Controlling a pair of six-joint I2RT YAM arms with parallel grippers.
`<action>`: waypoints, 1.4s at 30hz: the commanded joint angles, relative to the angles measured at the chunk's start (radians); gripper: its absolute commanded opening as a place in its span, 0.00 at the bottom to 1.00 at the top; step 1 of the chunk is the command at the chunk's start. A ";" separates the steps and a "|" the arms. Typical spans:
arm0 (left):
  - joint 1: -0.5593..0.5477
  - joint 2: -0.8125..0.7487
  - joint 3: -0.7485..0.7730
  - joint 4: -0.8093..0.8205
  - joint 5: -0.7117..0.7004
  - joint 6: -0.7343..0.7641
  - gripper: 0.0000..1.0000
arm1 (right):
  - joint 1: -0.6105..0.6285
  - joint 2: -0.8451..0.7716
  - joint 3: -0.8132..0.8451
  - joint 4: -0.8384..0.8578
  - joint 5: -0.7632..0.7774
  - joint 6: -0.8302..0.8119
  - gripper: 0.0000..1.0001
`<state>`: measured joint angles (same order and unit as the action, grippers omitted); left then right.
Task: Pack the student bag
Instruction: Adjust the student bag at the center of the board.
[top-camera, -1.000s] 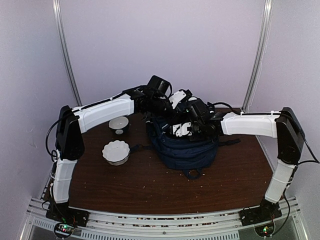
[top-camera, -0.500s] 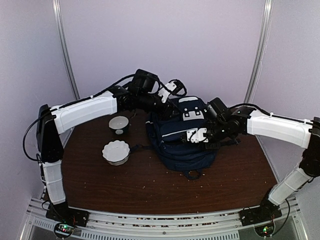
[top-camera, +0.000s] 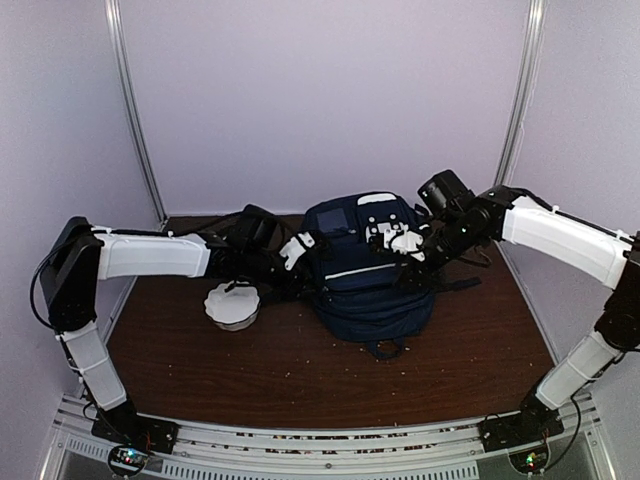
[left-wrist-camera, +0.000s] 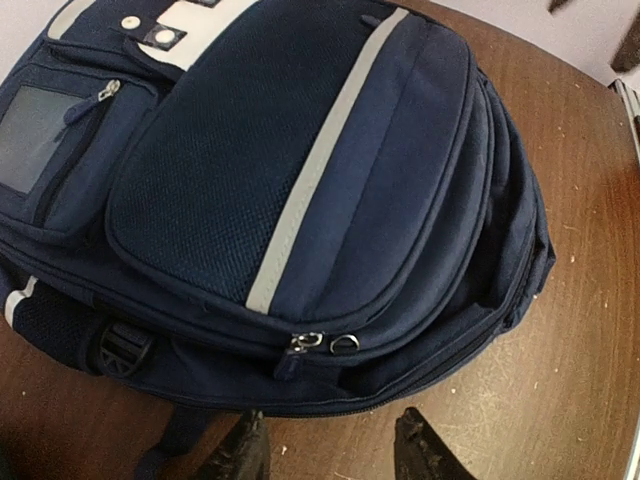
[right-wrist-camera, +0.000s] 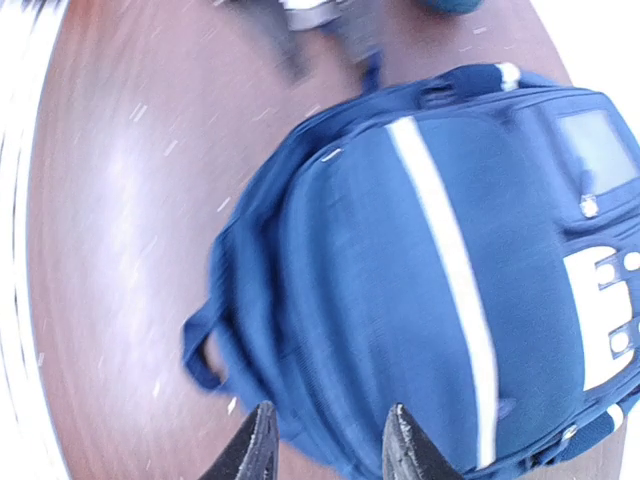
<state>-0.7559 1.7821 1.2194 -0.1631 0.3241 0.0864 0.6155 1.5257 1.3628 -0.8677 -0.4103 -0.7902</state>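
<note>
- Top view: the large navy-blue fabric backpack with thin white stripes (top-camera: 370, 295) lies mid-way across the brown wooden surface (top-camera: 300, 380), front pocket up. My left claw (top-camera: 300, 250) sits at its 9 o'clock edge and my right claw (top-camera: 405, 241) at its 3 o'clock. A white scalloped bowl (top-camera: 232, 303) is farther out at 9 o'clock.
- Left wrist view: my left claw (left-wrist-camera: 330, 455) stands apart with nothing in it, just off the backpack (left-wrist-camera: 300, 180) near its metal zip pulls (left-wrist-camera: 320, 343).
- Right wrist view, blurred: my right claw (right-wrist-camera: 328, 450) is also apart and empty above the backpack (right-wrist-camera: 420, 280). Its carry loop (right-wrist-camera: 200, 350) lies at 8 o'clock.
- I judge it soft, saggy and bulky. I'd pinch the zip pulls or carry loop, not loose cloth.
- A second ago both claws were bunched over its top. Now they have drawn out to either side, and my left has parted.
</note>
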 joint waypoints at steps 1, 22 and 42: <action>0.015 0.016 -0.028 0.200 0.101 0.074 0.44 | -0.046 0.118 0.081 0.142 -0.076 0.167 0.36; 0.024 0.232 0.088 0.131 0.090 0.198 0.43 | -0.079 0.530 0.348 0.199 -0.123 0.376 0.35; 0.030 0.289 0.196 -0.113 0.098 0.289 0.28 | -0.097 0.568 0.360 0.193 -0.143 0.399 0.35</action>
<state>-0.7319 2.0796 1.4178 -0.2138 0.4107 0.3508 0.5297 2.0674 1.7008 -0.6689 -0.5472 -0.4099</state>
